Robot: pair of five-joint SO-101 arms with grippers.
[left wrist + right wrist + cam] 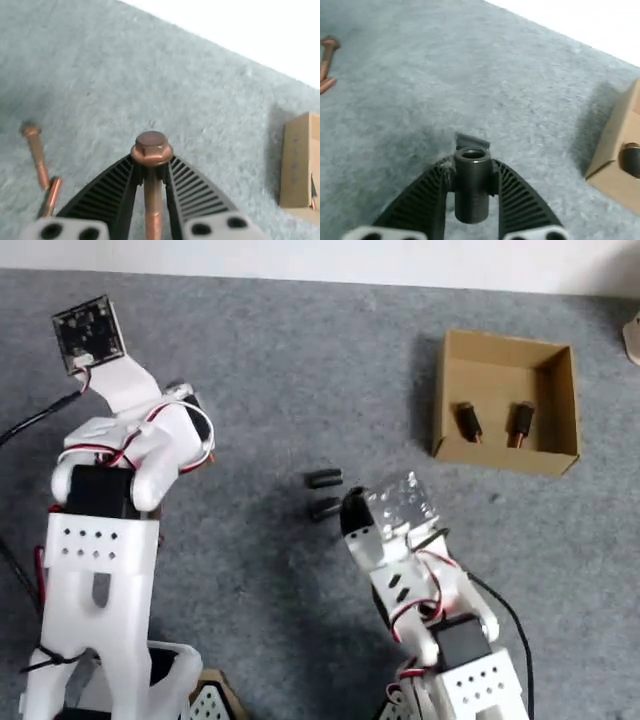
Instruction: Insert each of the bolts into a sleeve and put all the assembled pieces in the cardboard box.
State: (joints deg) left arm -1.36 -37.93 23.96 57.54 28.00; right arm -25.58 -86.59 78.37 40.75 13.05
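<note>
Left wrist view: the left gripper (151, 164) is closed narrow on a copper hex-head bolt (151, 148). The shank runs back between the ribbed fingers (112, 187) and the flanged head stands just past the fingertips. Two loose bolts (36, 155) (50, 196) lie on the grey table covering to one side, end to end and nearly touching. A side wall of the cardboard box (300, 165) sits at the frame edge.

Right wrist view: the right gripper (471, 167) is clamped on a black sleeve (471, 195), with the open bore facing the camera. The loose bolts (327, 50) lie well apart from it. A corner of the box (612, 150) is close by, with one dark piece (631, 160) just inside.

High view: the box (500, 458) stands near the table's (300, 360) far right corner. It holds two assembled pieces (468, 422) (520, 425), side by side and apart. Two loose sleeves (323, 478) (323, 508) lie about mid-table. The nearer one is just beside the right gripper (350, 512). The left arm (130, 460) stands along the table's left edge, and its body covers the table beneath it.
</note>
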